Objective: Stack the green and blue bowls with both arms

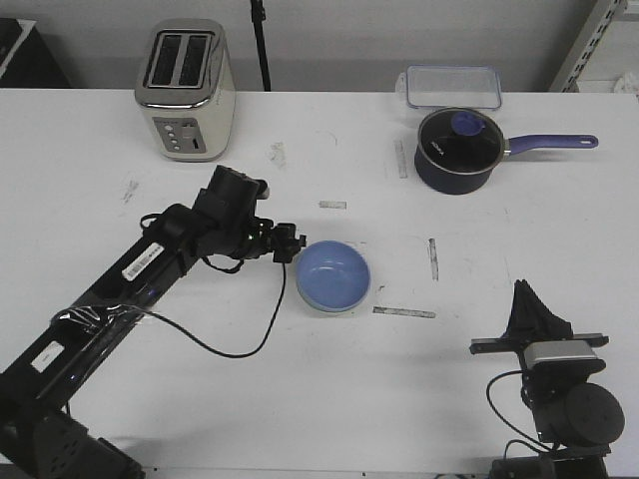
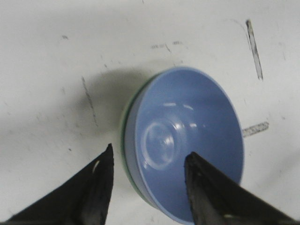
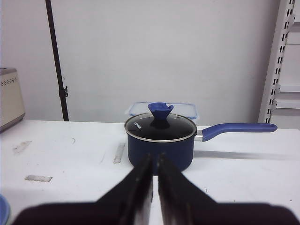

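Blue bowl (image 2: 187, 145) nested in green bowl (image 2: 124, 140) at mid-tabletop (image 1: 300, 399) — only a green rim showing, left gripper (image 2: 147, 180) jaws apart above and clear of the rim, gripping nothing, right gripper (image 3: 154, 180) jaws closed, empty — facing a saucepan (image 3: 161, 140).

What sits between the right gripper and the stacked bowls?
Only bare table with a strip of tape, per the front view. The right gripper rests shut, apart from the blue bowl nested in the green bowl.

green bowl (image 2: 124, 140) mostly hidden under blue bowl (image 2: 187, 140)
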